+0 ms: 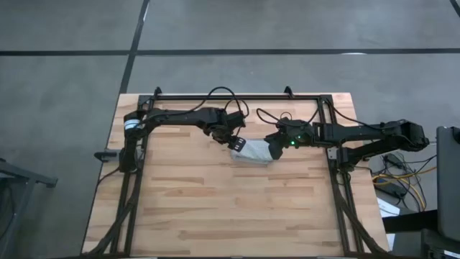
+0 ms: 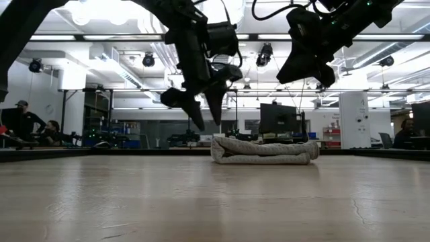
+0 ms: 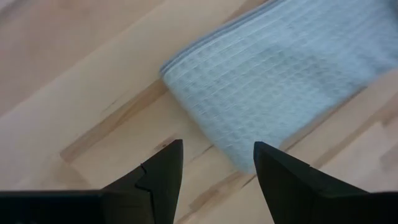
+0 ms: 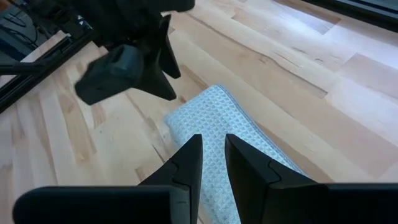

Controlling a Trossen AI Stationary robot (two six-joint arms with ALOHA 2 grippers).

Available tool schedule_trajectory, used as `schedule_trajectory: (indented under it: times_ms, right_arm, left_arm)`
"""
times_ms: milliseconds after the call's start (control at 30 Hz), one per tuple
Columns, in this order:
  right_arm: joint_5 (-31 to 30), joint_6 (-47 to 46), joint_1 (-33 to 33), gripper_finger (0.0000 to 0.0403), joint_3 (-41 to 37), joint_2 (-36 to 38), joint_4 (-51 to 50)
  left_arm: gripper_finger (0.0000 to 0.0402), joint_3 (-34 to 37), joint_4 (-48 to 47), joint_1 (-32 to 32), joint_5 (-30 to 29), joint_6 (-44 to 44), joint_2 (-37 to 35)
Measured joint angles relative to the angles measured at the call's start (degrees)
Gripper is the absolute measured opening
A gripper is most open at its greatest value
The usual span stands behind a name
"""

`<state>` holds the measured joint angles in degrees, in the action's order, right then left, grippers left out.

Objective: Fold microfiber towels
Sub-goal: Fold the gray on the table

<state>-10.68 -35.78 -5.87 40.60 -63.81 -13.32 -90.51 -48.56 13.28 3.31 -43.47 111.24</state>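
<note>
The light grey-blue microfiber towel (image 1: 253, 152) lies folded into a small thick packet near the table's middle, its layers stacked flat on the wood (image 2: 263, 150). My left gripper (image 2: 205, 114) hangs open just off the packet's left end, fingers pointing steeply down and clear of the table; its wrist view shows the towel's corner (image 3: 273, 74) beyond the fingers (image 3: 158, 171). My right gripper (image 2: 310, 70) hovers higher, above the packet's right end, with only a narrow gap between its fingers (image 4: 213, 155) and nothing between them.
Bare wooden tabletop (image 1: 215, 208) spreads toward the near edge. A black frame (image 1: 237, 96) with cables runs along the far edge and down both sides. In the right wrist view, my left gripper (image 4: 134, 62) shows just past the towel's far end.
</note>
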Motion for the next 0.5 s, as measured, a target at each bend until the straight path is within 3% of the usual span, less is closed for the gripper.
schedule_trajectory:
  times_ms: [267, 500]
  right_arm:
    - [-0.25, 0.0, 0.0, 0.0068, 0.0, 0.0, 0.02]
    - [-1.36, 0.01, 0.0, 0.0068, 0.0, 0.0, 0.06]
  left_arm:
    - [0.02, 2.94, 1.14, 0.0, 0.24, -6.04, 0.09]
    - [0.02, 4.7, 8.22, -0.01, 5.01, -6.42, 0.15]
